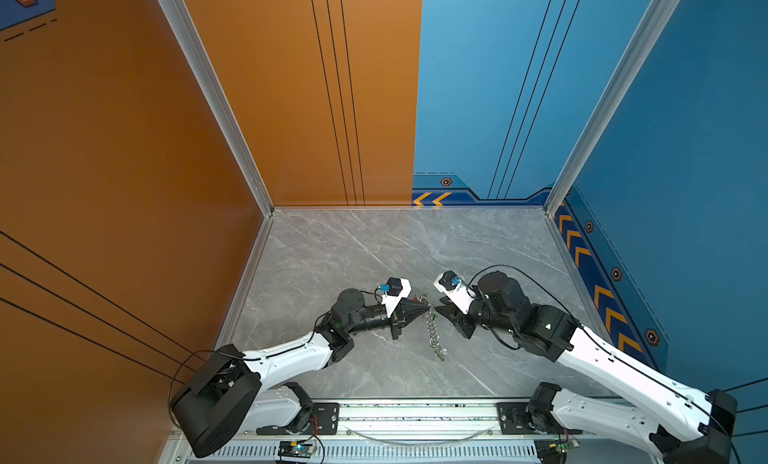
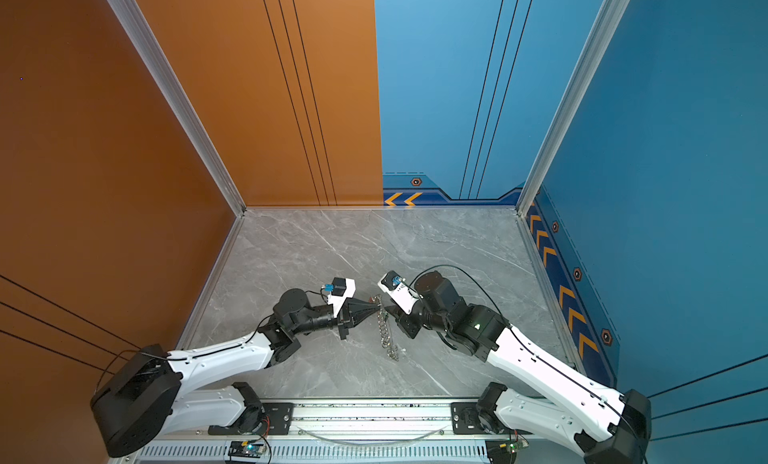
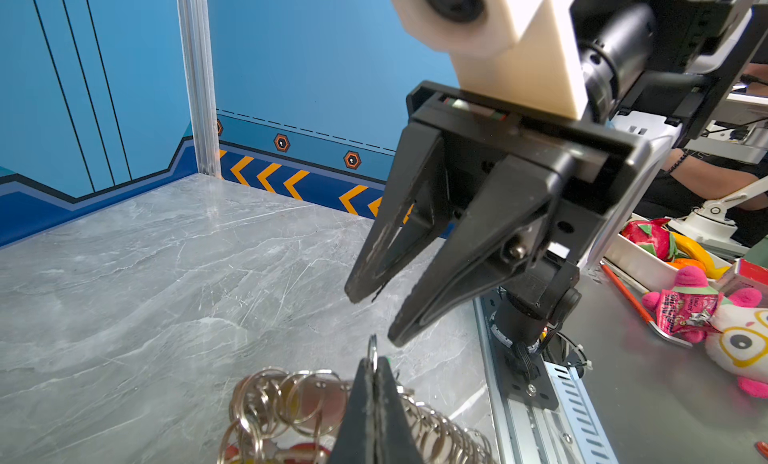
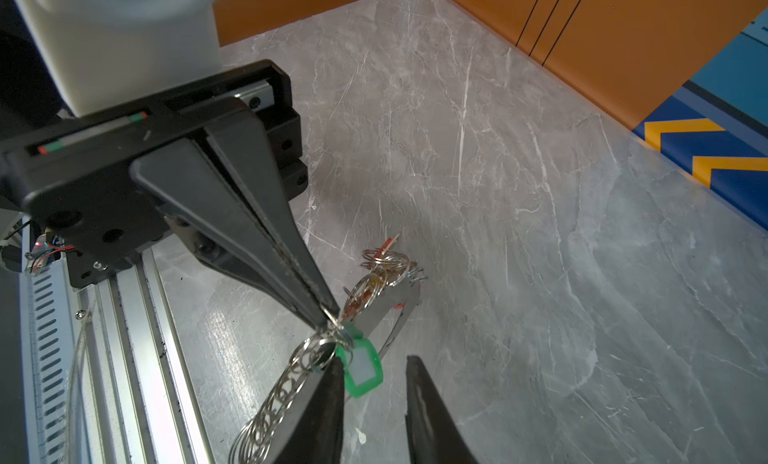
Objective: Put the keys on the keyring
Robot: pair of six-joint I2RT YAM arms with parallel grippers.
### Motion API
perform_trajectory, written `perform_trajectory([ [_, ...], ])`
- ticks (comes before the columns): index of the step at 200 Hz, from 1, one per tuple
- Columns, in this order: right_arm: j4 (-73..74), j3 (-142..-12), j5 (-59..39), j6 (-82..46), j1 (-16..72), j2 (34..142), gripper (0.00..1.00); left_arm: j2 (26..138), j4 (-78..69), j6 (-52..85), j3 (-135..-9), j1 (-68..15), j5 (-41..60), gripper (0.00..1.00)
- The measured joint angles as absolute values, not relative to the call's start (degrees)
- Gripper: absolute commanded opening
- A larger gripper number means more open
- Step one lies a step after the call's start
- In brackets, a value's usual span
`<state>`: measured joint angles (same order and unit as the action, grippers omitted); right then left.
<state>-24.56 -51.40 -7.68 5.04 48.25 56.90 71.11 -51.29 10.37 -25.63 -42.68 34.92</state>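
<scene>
Silver wire ring at near end of keyring (image 1: 434, 333) pinched in left fingers (image 4: 257, 233), clamped tight; far end hangs above desk (image 1: 353, 254). Step looks like threading: green-tagged key (image 4: 360, 370) hangs at that ring, just beyond their tips. Right fingers (image 4: 320, 416) part-open, gripping nothing, tag between them, against one. Fully threaded? Cannot tell. Next call: confirm seating, then fetch another key

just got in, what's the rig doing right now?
The left claw is shut on a wire ring at one end of the keyring, holding that end up off the table. The right claw faces it, open, its fingers either side of a green-tagged key that seems to hang from that ring.
</scene>
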Motion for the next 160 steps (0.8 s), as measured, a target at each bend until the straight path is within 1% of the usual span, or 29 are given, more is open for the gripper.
perform_trajectory([
  [26, -22.70, -50.87, -7.64, 4.16, 48.25, 57.89, 0.23, 71.40, -53.32, 11.66, -25.63, -42.81, 34.24, 0.00],
  [55, -21.65, -50.39, -7.57, 3.92, 48.25, 58.72, 0.22, 72.38, -54.15, 12.95, -25.63, -42.81, 33.34, 0.00],
  [113, -20.64, -49.52, -4.75, 2.66, 47.72, 58.17, 0.32, 72.88, -56.07, 13.34, -25.61, -42.83, 30.09, 0.00],
  [160, -18.52, -46.72, -0.89, 0.43, 45.87, 54.06, 0.37, 72.88, -56.40, 13.37, -25.30, -42.81, 25.63, 0.00],
])
